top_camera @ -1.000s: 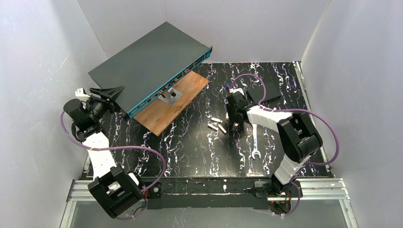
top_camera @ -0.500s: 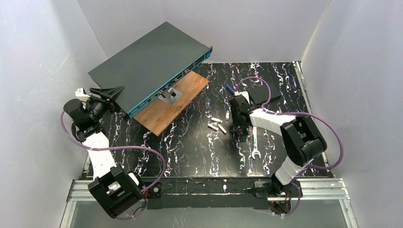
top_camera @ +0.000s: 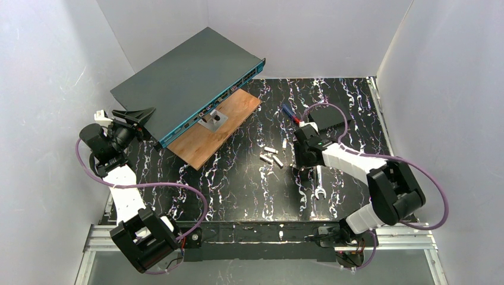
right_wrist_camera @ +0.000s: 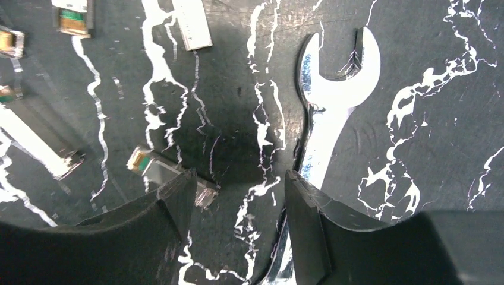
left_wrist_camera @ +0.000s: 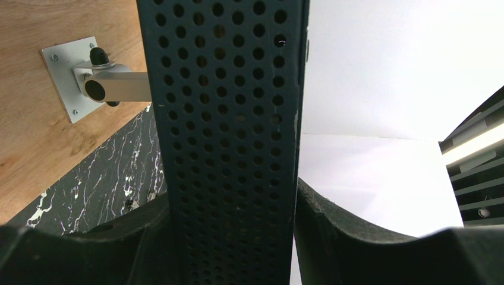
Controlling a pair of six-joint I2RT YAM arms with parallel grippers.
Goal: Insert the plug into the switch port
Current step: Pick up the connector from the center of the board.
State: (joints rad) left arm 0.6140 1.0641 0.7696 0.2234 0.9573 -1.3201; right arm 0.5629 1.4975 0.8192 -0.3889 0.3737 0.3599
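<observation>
The near strip of the bench (top_camera: 238,196), in front of both arm bases, is bare black marbled surface. Open room runs from there up to the right claw (top_camera: 302,168), with white walls closing the sides and back. The right claw hangs just over the bench, jaws moderately apart with mostly bare surface between them. One finger (right_wrist_camera: 309,231) lies over the shaft of a silver wrench (right_wrist_camera: 333,101); whether it touches I cannot tell. The other finger (right_wrist_camera: 160,219) ends over part of the plug (right_wrist_camera: 172,176), a small silvery connector lying flat with one end showing between the jaws. More plugs (right_wrist_camera: 191,24) lie scattered beyond the claw on that same side, apart from one another. Farther off on the wrench side are a small black box (top_camera: 330,117) and a red and blue tool (top_camera: 290,113). Well away across open bench, the left claw (top_camera: 134,116) is closed on the perforated side edge of the switch (top_camera: 190,77), a finger (left_wrist_camera: 107,243) against each face. The switch's teal ported edge runs above a wooden board (top_camera: 196,148) carrying a small metal bracket (top_camera: 214,119). Its far corner nears the back wall, well apart from the plug.
</observation>
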